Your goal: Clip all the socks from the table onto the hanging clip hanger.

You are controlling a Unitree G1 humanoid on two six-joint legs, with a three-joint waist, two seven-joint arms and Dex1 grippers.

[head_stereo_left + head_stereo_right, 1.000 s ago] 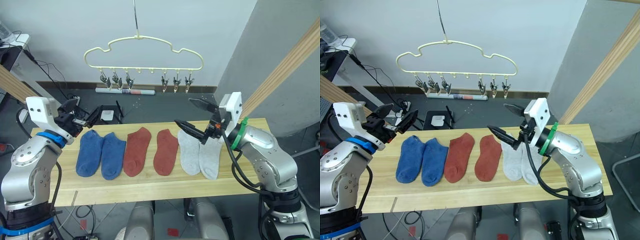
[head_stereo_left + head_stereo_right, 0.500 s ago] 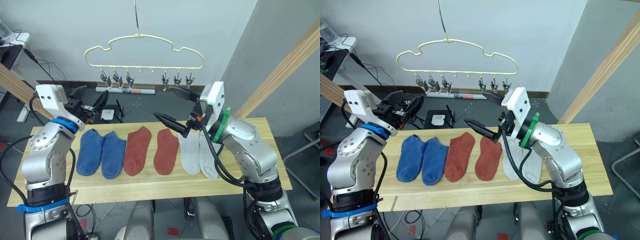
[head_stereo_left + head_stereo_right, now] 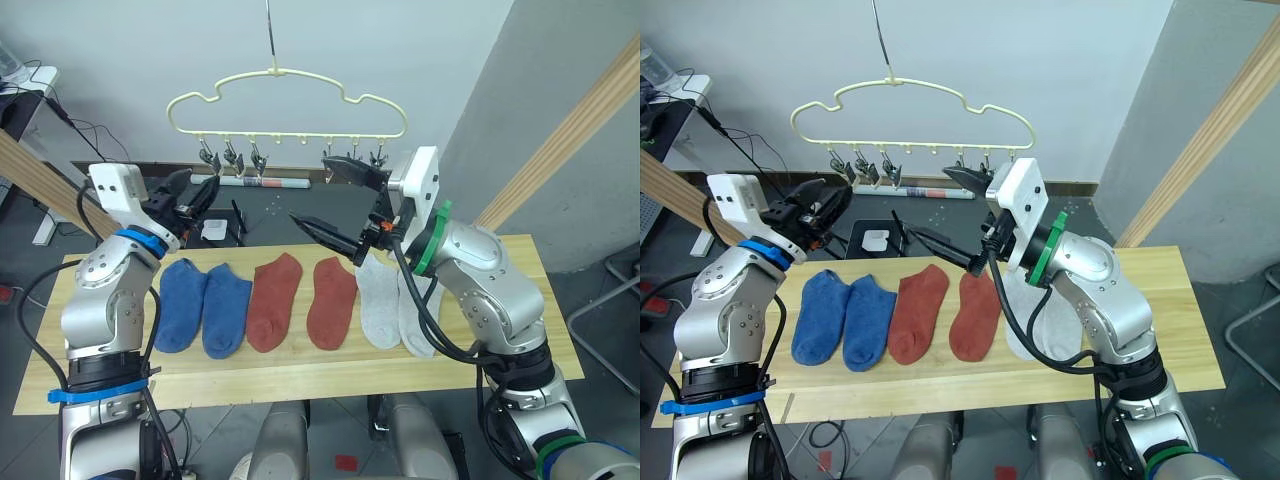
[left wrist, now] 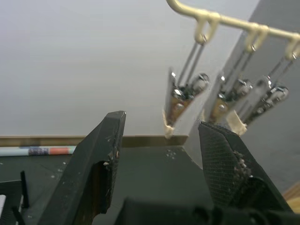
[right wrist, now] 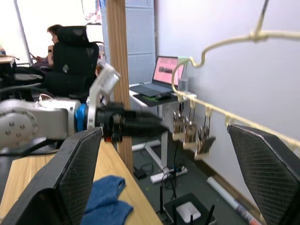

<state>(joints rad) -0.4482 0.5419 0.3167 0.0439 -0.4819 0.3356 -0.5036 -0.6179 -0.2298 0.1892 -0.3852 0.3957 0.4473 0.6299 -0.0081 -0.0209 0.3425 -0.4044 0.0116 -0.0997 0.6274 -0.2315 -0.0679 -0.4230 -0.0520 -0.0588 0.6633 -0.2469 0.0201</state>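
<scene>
Six socks lie in a row on the table (image 3: 500, 360): two blue socks (image 3: 202, 306), two rust-red socks (image 3: 302, 301) and two light grey socks (image 3: 400, 308). The pale-yellow clip hanger (image 3: 286, 99) hangs behind the table with a row of metal clips (image 4: 181, 100). My left gripper (image 3: 195, 190) is open and empty, raised just below the left clips. Above the red socks my right gripper (image 3: 310, 190) is open wide with nothing in it, its upper finger near the right clips (image 3: 352, 160).
Slanted wooden beams stand at the right (image 3: 570, 130) and left (image 3: 35, 175). On the dark floor behind the table lie a black box (image 3: 213, 230), cables and a rolled tube (image 3: 265, 183). A person sits in an office chair (image 5: 70, 51) far off.
Both arms have moved toward the hanger. The right gripper moved up and left from over the grey socks; the left gripper moved right. Both stayed open.
</scene>
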